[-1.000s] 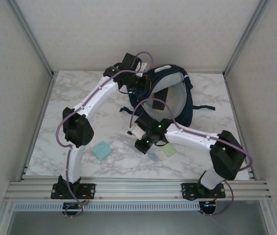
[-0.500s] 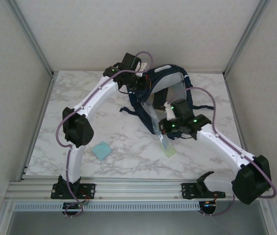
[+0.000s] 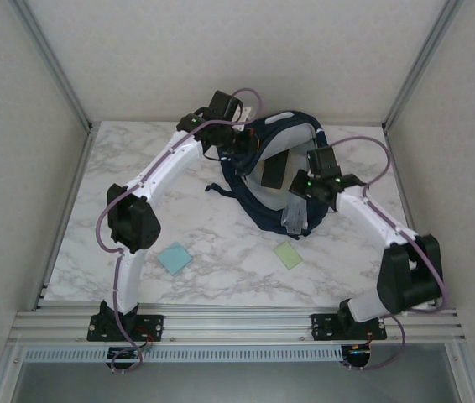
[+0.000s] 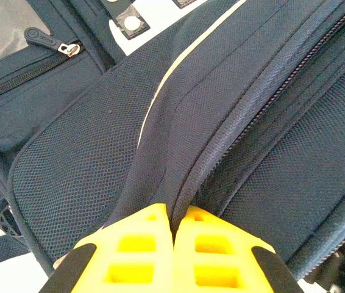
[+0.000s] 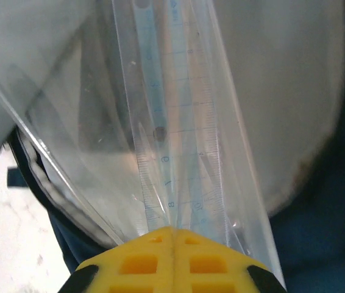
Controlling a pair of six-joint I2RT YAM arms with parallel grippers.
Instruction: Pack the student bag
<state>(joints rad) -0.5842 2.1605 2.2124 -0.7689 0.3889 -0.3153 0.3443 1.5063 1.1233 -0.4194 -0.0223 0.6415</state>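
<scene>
Fabric of the student bag (image 4: 87,152) is pinched by left end effector (image 4: 174,226); right end effector (image 5: 172,235) clamps a clear ruler sleeve (image 5: 181,122).

Right end effector (image 5: 172,235) swung the ruler pouch (image 5: 178,122) over the student bag (image 4: 69,159).

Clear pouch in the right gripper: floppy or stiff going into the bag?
Probably semi-stiff: a ruler shows inside the pouch, though the film around it creases. Likely light and slippery: glossy thin plastic pinched at one edge by the right gripper.
</scene>
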